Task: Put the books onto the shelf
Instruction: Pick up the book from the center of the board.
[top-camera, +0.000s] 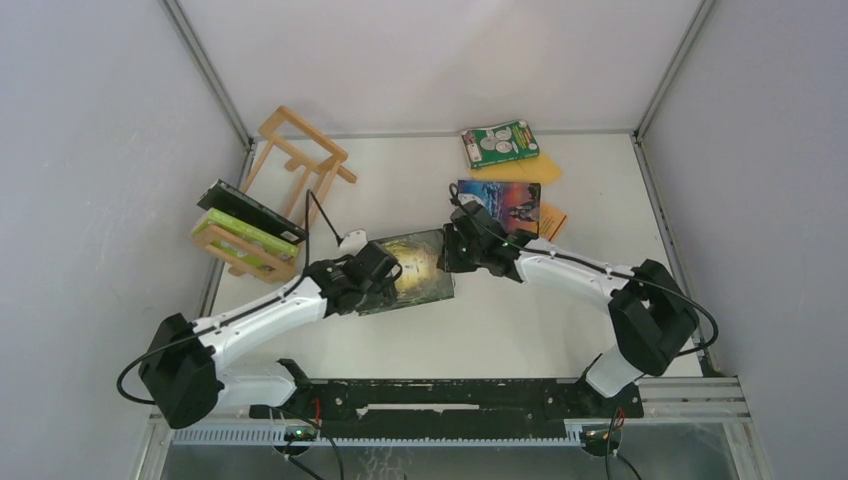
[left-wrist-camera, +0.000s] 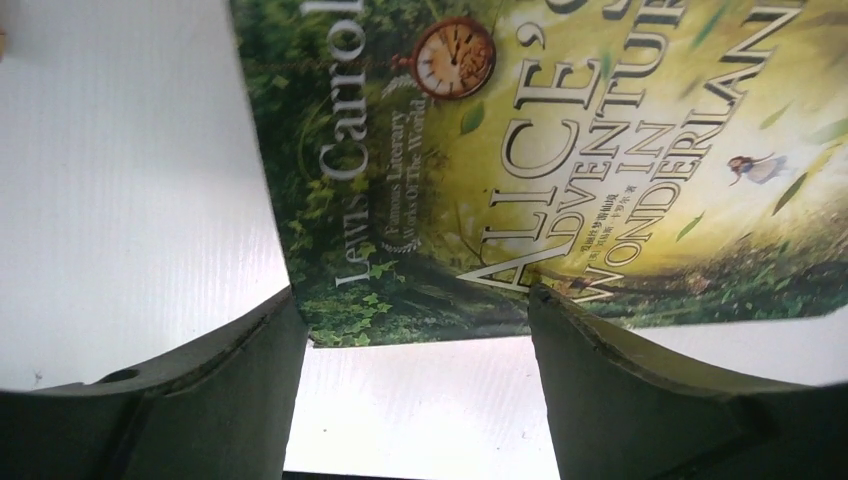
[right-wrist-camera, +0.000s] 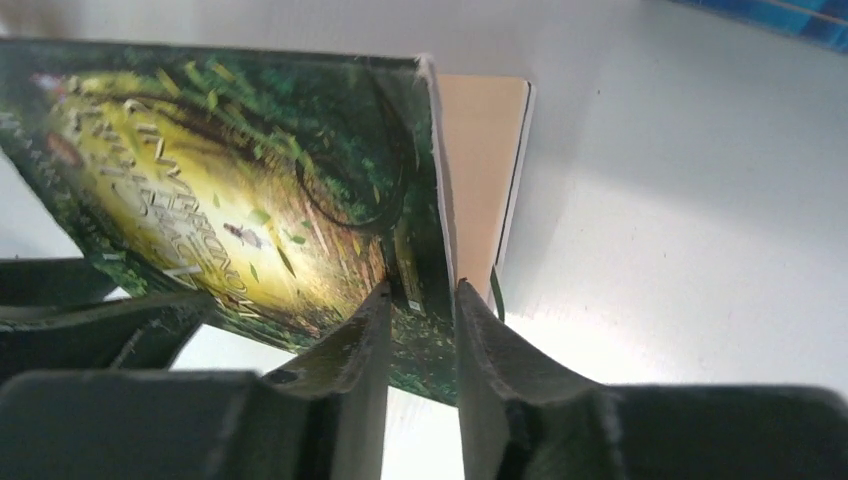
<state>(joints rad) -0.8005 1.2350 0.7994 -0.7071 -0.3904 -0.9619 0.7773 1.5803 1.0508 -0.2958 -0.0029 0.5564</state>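
Covering Alice book (top-camera: 425, 262) partly: left arm (top-camera: 270, 305).

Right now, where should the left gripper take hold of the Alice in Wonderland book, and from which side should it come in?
Probably the spine-side edge, under the open left gripper, coming in from the left with jaws across the thickness. The Alice book is thin, so only its edges offer a pinch, and the right gripper holds the opposite edge.
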